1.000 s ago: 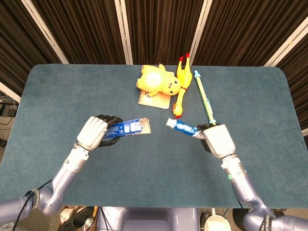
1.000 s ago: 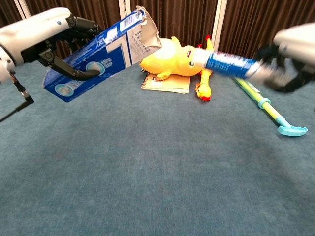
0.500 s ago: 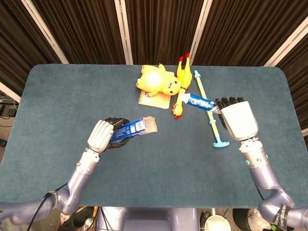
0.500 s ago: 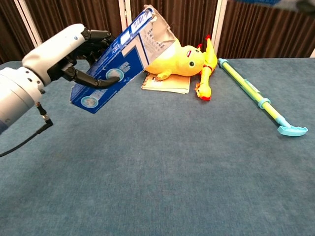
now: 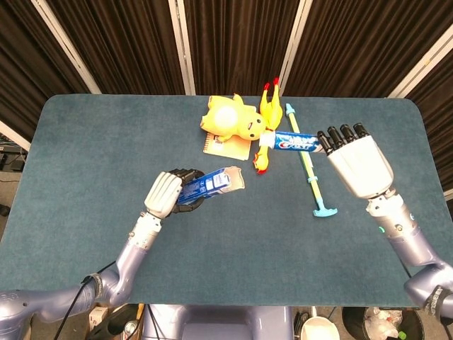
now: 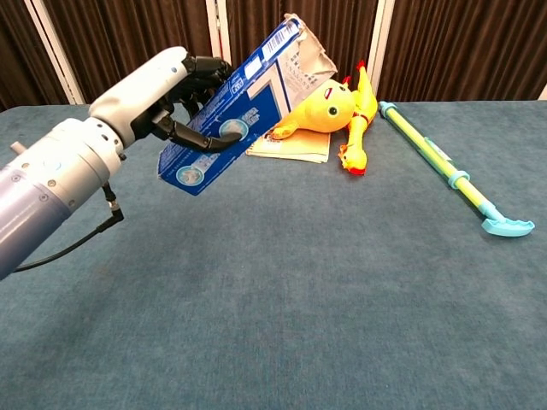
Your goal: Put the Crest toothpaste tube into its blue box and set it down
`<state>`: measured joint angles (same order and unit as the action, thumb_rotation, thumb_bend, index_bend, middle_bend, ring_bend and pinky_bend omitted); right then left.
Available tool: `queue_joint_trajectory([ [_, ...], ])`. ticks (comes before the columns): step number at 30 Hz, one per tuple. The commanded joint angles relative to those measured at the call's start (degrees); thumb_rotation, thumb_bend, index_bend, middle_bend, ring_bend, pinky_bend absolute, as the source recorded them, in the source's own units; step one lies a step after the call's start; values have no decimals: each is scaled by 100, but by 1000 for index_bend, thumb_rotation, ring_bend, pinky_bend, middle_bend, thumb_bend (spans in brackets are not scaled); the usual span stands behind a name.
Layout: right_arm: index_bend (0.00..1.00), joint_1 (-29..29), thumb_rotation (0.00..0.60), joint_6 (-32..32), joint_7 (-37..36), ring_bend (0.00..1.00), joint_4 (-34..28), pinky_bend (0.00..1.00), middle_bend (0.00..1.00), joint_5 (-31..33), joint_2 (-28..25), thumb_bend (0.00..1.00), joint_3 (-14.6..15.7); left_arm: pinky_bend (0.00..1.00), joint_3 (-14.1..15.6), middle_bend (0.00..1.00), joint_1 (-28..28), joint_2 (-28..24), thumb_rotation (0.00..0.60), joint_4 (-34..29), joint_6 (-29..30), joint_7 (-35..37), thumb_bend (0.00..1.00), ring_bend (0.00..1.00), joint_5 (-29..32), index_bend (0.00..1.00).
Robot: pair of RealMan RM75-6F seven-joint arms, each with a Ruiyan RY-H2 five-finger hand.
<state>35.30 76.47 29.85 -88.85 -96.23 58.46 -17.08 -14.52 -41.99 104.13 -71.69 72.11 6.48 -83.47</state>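
Currently left hand (image 5: 164, 195) fingers clasp the blue box (image 5: 209, 185); right hand (image 5: 357, 164) fingers pinch the toothpaste tube (image 5: 293, 143), well apart from the box mouth: misalignment risks crumpling the open flap.

Bright, even overhead light; shadows on the desk (image 5: 106, 142) are soft and faint. Both views sharp, no glare.

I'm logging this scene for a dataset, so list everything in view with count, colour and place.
Blue box: one, blue, held up, flap open.
Toothpaste tube: one, blue and white, held above the table's far side.
Plush toy: one, yellow, far centre.
Notebook: one, tan, under the plush.
Rubber chicken: one, yellow, beside the plush.
Long stick tool: one, green and blue, right.
Table: one, teal.
Left hand: grips the box.
Right hand: holds the tube.
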Motion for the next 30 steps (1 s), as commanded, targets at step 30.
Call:
queue_joint_trajectory([
  [30,755,541,600,600,99,617,1559,622,743,-1692,-319,482,396,519,-557,525,-437,-565,600,-1094,-477,-929,372,493,518,374],
])
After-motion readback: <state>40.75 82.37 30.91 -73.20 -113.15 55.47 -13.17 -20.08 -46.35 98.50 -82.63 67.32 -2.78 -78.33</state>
